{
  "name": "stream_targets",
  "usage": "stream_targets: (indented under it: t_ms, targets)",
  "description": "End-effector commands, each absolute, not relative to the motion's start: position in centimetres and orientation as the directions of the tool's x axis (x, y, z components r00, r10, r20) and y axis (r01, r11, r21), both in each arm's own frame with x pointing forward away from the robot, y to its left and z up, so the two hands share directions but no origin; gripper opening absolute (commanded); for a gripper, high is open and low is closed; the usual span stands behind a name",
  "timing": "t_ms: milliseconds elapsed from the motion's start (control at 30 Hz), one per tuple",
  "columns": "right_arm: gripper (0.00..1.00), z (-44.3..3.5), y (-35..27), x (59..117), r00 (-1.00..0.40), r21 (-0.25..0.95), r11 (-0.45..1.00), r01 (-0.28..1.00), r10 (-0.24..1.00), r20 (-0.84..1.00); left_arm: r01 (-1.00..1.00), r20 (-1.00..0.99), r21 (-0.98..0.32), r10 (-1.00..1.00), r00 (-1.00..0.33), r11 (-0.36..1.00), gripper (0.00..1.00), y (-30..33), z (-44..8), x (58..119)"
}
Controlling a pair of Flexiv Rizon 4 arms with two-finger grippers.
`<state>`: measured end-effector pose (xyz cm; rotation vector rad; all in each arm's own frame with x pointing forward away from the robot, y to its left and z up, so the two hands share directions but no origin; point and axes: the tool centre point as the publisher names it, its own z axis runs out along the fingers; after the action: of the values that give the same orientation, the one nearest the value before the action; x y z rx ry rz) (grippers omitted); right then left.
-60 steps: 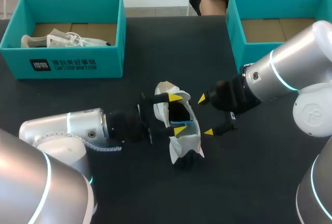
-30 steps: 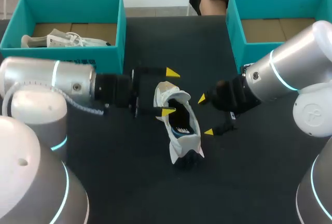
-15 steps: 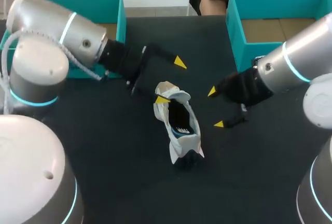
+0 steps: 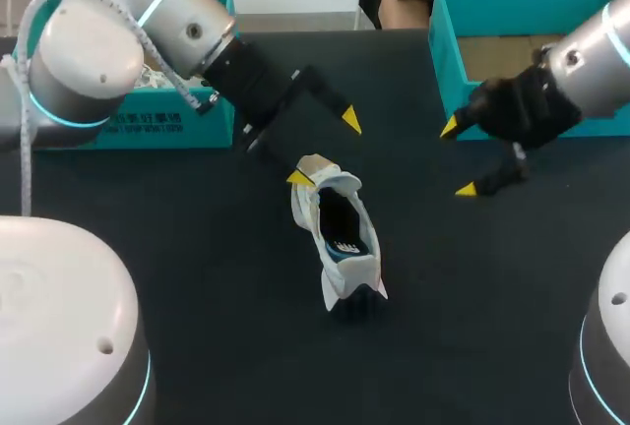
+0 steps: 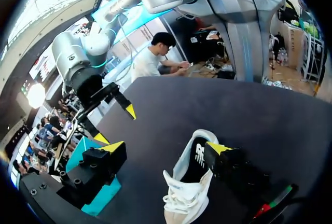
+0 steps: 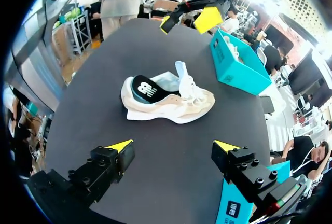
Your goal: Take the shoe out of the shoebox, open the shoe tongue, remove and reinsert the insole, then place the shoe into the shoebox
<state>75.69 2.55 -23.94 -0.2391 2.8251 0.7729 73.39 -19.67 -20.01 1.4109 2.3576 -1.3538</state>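
Spread wide and holding nothing: left gripper (image 4: 324, 150), right gripper (image 4: 458, 159). Close beside one left fingertip, well clear of the right pair: shoe (image 4: 340, 238). Laced side seen only from the wrists; open mouth from above. Since half a second ago, right fingers pulled back toward shoebox (image 4: 492, 12).

Dark print runs along the front wall of the left shoebox (image 4: 202, 138), at 10 o'clock from the shoe (image 4: 349, 273), too small to make out. A white logo (image 6: 148, 90) marks the dark insole (image 6: 137, 83) at the heel. The right shoebox (image 6: 223, 214) bears 1 small dark label (image 6: 233, 209), unreadable.
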Motion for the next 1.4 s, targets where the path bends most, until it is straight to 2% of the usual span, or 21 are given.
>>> stream_targets:
  t_ms: [33, 100, 367, 400, 433, 467, 567, 1033, 1400]
  targets:
    - [1.0, -20.0, 0.3, 74.8, -0.967, 0.476, 0.855, -0.207, -0.105, -0.232, 0.742, -0.415, -0.644, 0.73, -0.543, 0.186, 1.0, -19.9, -19.9, 73.7]
    - [1.0, -20.0, 0.3, 74.8, -0.967, 0.476, 0.855, -0.207, -0.105, -0.232, 0.74, -0.391, -0.647, 0.754, -0.527, 0.182, 1.0, -19.7, -20.1, 73.7]
    - [1.0, -20.0, 0.3, 74.8, -0.967, 0.476, 0.855, -0.207, -0.105, -0.232, 0.85, -0.339, -0.505, 0.87, -0.358, 0.153, 1.0, -18.5, -21.0, 73.1]
    - [1.0, -20.0, 0.3, 74.8, -0.967, 0.476, 0.855, -0.207, -0.105, -0.232, 0.86, -0.343, -0.492, 0.877, -0.338, 0.14, 0.67, -18.3, -21.2, 73.1]
    - [1.0, -20.0, 0.3, 74.8, -0.967, 0.476, 0.855, -0.207, -0.105, -0.232, 0.867, -0.324, -0.475, 0.887, -0.33, 0.149, 0.4, -18.3, -21.5, 73.1]
    - [1.0, -20.0, 0.3, 74.8, -0.967, 0.476, 0.855, -0.207, -0.105, -0.232, 0.876, -0.303, -0.46, 0.902, -0.308, 0.144, 0.0, -18.3, -21.8, 73.1]
    - [1.0, -20.0, 0.3, 74.8, -0.967, 0.476, 0.855, -0.207, -0.105, -0.232, 0.919, -0.259, -0.376, 0.939, -0.224, 0.115, 0.0, -18.1, -22.4, 72.8]
    - [1.0, -20.0, 0.3, 74.8, -0.967, 0.476, 0.855, -0.207, -0.105, -0.232, 0.919, -0.259, -0.376, 0.939, -0.224, 0.115, 0.0, -18.1, -22.4, 72.8]
    - [1.0, -20.0, 0.3, 74.8, -0.967, 0.476, 0.855, -0.207, -0.105, -0.232, 0.951, -0.135, -0.292, 0.98, -0.146, 0.101, 0.0, -19.3, -27.6, 71.1]
